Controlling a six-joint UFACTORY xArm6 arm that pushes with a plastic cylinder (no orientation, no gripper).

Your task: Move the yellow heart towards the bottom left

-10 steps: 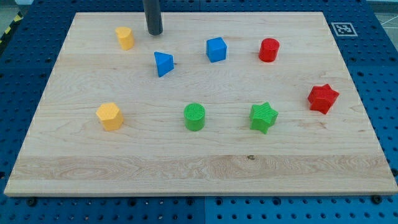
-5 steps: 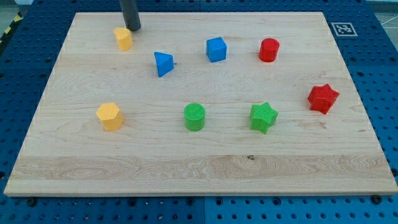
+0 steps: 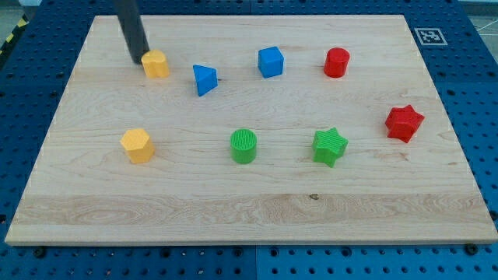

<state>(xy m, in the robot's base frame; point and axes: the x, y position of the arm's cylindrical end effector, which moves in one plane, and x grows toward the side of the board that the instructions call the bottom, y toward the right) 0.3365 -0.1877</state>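
Note:
The yellow heart point(image 3: 156, 64) lies near the board's top left. My tip point(image 3: 137, 59) stands on the board right against the heart's left side, seemingly touching it. The dark rod rises from there to the view's top edge. A second yellow block, a hexagon point(image 3: 138, 145), lies lower on the left, well below the heart.
A blue triangle point(image 3: 205, 79) lies just right of the heart. A blue cube point(image 3: 271, 61) and a red cylinder point(image 3: 337, 62) lie along the top. A green cylinder point(image 3: 243, 145), a green star point(image 3: 329, 146) and a red star point(image 3: 404, 123) lie to the right.
My tip has moved left, from above and right of the heart to its left side. The heart has shifted slightly down and turned.

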